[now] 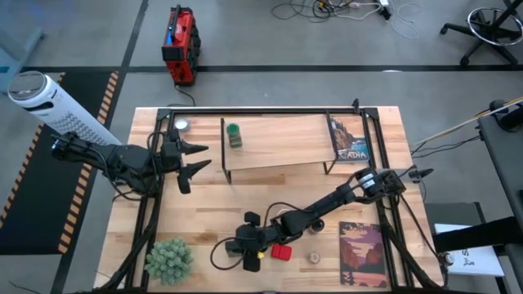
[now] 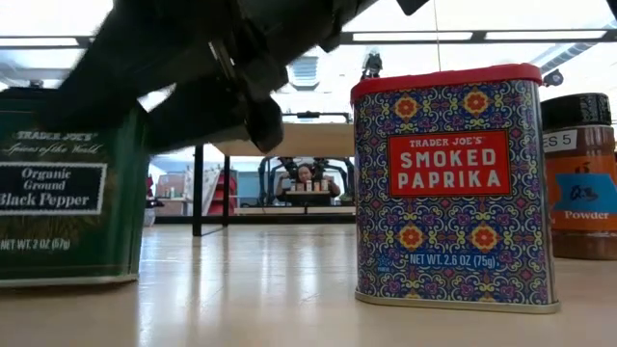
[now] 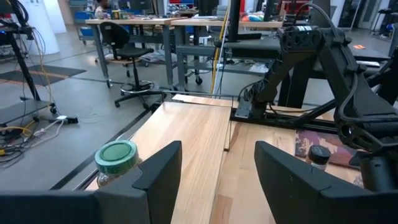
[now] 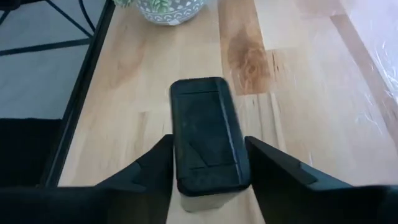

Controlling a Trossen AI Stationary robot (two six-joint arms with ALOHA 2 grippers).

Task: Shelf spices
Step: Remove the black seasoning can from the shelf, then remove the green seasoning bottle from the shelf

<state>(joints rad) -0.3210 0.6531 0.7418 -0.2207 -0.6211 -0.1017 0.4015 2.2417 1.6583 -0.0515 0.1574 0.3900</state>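
Right end effector (image 4: 208,163) fingers apart astride dark square tin (image 4: 206,134), red square tin (image 1: 281,251) beside.

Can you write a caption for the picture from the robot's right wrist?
The right pincer straddles the dark square tin on the wooden table, below a potted plant.

Bright ceiling strip lights (image 2: 116,40) wash out the top of the low view, leaving the dark arm (image 2: 193,67) a blurred silhouette; the paprika tin (image 2: 451,188) stands sharp, and glare sheens the wooden tabletop (image 4: 367,56) under even, soft-shadowed overhead light
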